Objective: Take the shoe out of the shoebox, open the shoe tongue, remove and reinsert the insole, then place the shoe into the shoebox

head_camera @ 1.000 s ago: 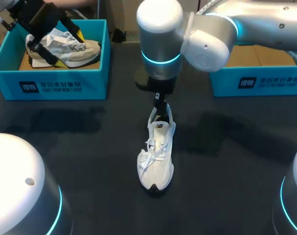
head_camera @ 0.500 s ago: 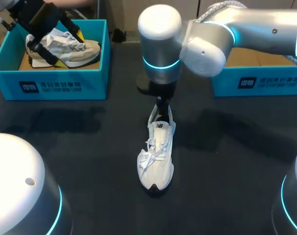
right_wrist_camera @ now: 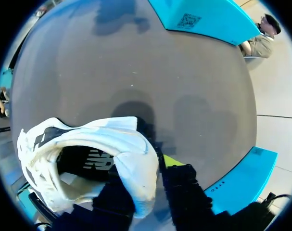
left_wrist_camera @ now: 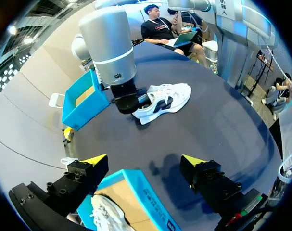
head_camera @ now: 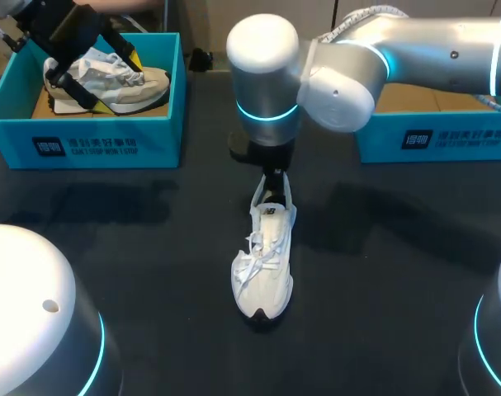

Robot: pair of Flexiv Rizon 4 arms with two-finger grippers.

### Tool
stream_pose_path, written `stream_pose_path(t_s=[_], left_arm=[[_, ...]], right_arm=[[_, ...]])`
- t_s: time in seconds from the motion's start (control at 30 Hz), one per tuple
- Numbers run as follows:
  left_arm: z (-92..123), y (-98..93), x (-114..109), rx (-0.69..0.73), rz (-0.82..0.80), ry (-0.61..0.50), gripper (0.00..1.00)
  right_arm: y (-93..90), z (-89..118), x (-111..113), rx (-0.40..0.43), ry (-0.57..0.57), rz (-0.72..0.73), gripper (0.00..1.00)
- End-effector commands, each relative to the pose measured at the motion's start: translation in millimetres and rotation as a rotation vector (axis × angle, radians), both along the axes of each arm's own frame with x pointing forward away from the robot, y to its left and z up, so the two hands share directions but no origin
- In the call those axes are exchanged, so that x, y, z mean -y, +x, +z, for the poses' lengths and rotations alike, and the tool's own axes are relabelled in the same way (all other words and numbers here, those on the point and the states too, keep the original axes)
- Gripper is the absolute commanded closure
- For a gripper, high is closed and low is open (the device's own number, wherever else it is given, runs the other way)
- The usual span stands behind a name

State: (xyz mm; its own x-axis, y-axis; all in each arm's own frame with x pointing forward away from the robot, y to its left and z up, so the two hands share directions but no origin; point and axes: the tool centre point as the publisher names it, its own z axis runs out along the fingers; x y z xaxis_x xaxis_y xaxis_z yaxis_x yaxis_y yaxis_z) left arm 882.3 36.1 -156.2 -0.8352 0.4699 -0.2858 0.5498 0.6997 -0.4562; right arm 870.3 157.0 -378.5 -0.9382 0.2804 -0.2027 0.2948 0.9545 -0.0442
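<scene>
Your right gripper [head_camera: 272, 177] points straight down at the table [head_camera: 151, 247] centre, clamped on the shoe [head_camera: 265, 264] heel. Your left gripper [left_wrist_camera: 143, 163] hangs spread wide over the far-left-corner shoebox [head_camera: 93, 144].

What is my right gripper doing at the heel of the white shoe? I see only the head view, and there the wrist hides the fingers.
Observer: In the right wrist view the right gripper has the heel wall of the white shoe between its fingers, one finger inside the shoe and one outside, both against it.
Operator: And the left gripper, does it hold the shoe in the box?
Observer: No. In the left wrist view the left gripper is open, its yellow tips wide apart above a corner of the teal shoebox. The second shoe lies in the box below the gripper, and neither tip touches it.
</scene>
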Motion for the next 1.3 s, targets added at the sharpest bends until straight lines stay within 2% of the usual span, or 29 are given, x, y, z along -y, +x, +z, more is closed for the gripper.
stream_pose_path(t_s=[0.03, 0.1, 0.27, 0.5, 0.63, 0.67, 0.93, 1.3], left_arm=[[0, 1.3, 0, -0.002, -0.002, 0.003, 0.00], [0, 1.3, 0, -0.002, -0.002, 0.003, 0.00], [0, 1.3, 0, -0.002, -0.002, 0.003, 0.00], [0, 1.3, 0, -0.002, -0.002, 0.003, 0.00], [0, 1.3, 0, -0.002, -0.002, 0.003, 0.00], [0, 1.3, 0, -0.002, -0.002, 0.003, 0.00], [0, 1.3, 0, -0.002, -0.002, 0.003, 0.00], [0, 1.3, 0, -0.002, -0.002, 0.003, 0.00]], right_arm=[[-2.4, 0, -1, 0.009, -0.001, -0.006, 1.00], [-3.3, 3, -1, 0.016, -0.005, -0.008, 1.00], [-6.1, 27, 1, 0.031, -0.031, 0.004, 1.00], [-11.1, 77, 4, 0.030, -0.018, 0.032, 1.00], [-14.0, 119, 1, 0.003, 0.032, 0.075, 1.00], [-14.2, 128, 0, 0.002, 0.011, 0.081, 1.00], [-10.6, 181, 2, 0.029, 0.027, 0.123, 1.00], [-0.4, 223, 8, 0.055, 0.005, 0.173, 1.00]])
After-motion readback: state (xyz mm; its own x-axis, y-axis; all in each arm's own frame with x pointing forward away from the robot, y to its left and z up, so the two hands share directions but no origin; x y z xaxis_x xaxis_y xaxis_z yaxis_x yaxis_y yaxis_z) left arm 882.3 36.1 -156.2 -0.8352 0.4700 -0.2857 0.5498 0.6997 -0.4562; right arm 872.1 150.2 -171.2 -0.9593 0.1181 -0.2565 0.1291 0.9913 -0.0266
